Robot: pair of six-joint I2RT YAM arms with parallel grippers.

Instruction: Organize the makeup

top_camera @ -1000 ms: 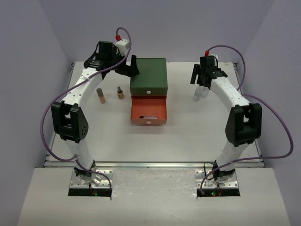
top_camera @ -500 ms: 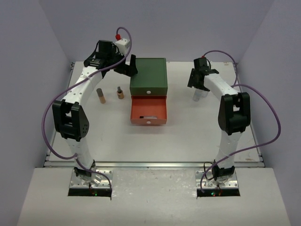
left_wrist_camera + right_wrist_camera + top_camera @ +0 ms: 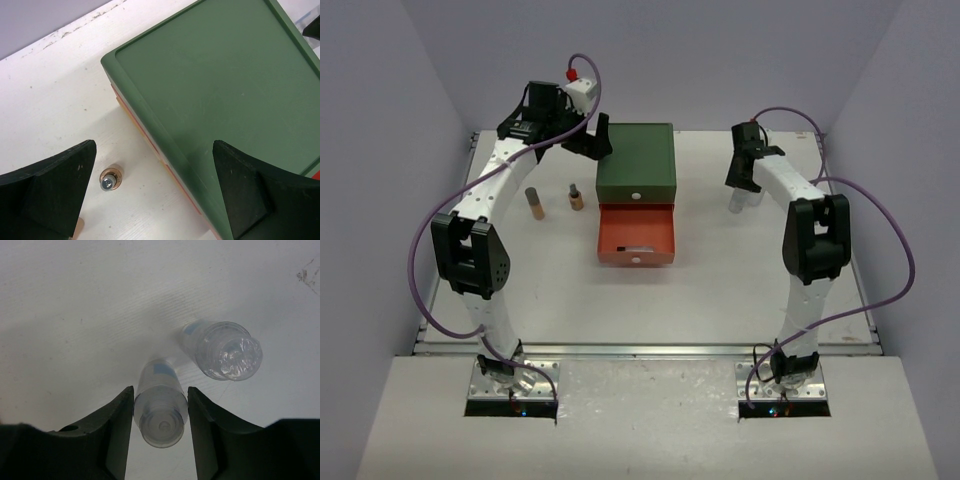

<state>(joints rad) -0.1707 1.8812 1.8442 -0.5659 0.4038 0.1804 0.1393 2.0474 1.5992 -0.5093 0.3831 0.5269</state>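
Note:
Two small clear bottles stand upright at the table's right. My right gripper (image 3: 160, 407) has come down over the nearer clear bottle (image 3: 160, 412) and is closing on it, one finger (image 3: 120, 430) at each side. The other clear bottle (image 3: 227, 351) stands free just beyond it. From above, both bottles (image 3: 741, 200) sit under the right gripper (image 3: 744, 183). Two peach tubes (image 3: 534, 204) (image 3: 576, 197) stand left of the drawer box. My left gripper (image 3: 153, 165) hangs open above the box's left edge, holding nothing, with one tube (image 3: 109, 180) seen end-on below it.
The three-drawer box (image 3: 636, 160) has a green top (image 3: 220, 75). Its orange drawer (image 3: 635, 232) is pulled out toward the arms, with a small dark item at its front. The back table edge (image 3: 720, 132) meets the wall.
The right gripper's fingers have closed in from wide apart around the nearer clear bottle, and the right arm has swung a little to the left. The left arm has hardly moved.

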